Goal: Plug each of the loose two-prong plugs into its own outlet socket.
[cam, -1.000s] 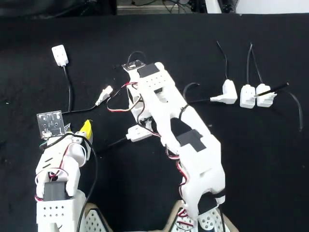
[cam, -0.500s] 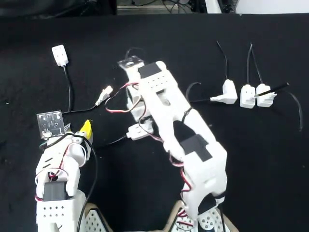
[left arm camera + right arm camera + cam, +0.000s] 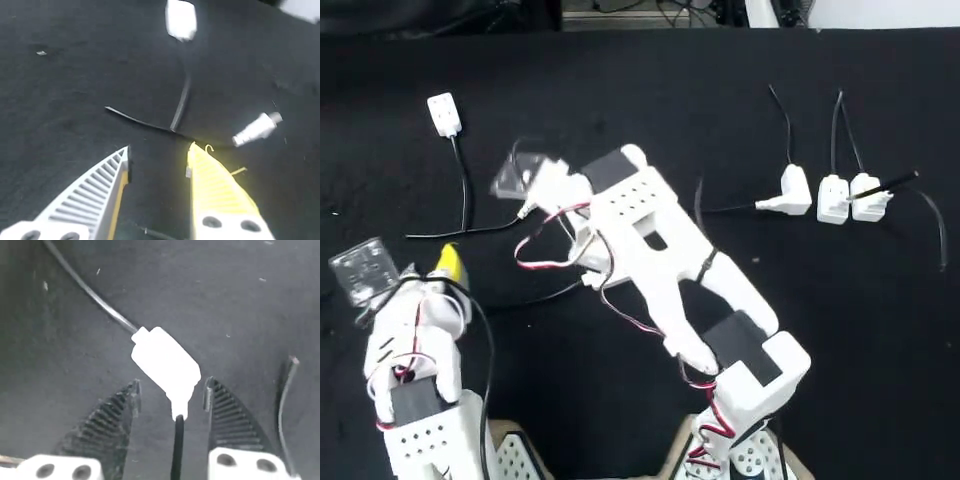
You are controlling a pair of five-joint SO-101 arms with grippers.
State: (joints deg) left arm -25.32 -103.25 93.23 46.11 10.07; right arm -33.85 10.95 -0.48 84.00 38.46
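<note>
A white outlet socket (image 3: 444,113) lies at the far left with its black cable (image 3: 463,190) running toward me. It also appears in the left wrist view as the socket (image 3: 180,18). A small loose white plug (image 3: 526,209) (image 3: 255,129) lies right of that cable. My right arm (image 3: 640,220) stretches over it. My right gripper (image 3: 171,385) is open, and a white plug body (image 3: 165,365) on a black cable sits between its black fingertips. My left gripper (image 3: 432,268) (image 3: 160,150) is open near the front left, with nothing between its grey and yellow fingers.
At the far right lie an angled white plug (image 3: 795,188) and two white sockets (image 3: 832,198) (image 3: 868,195), each with a black cable. Another white connector (image 3: 588,282) peeks out beside the right arm. The black table stretches bare at front centre.
My right arm has swung left, from the table's middle to over the small plug. My left arm has shifted left and slightly back. The plugs and sockets have stayed put.
</note>
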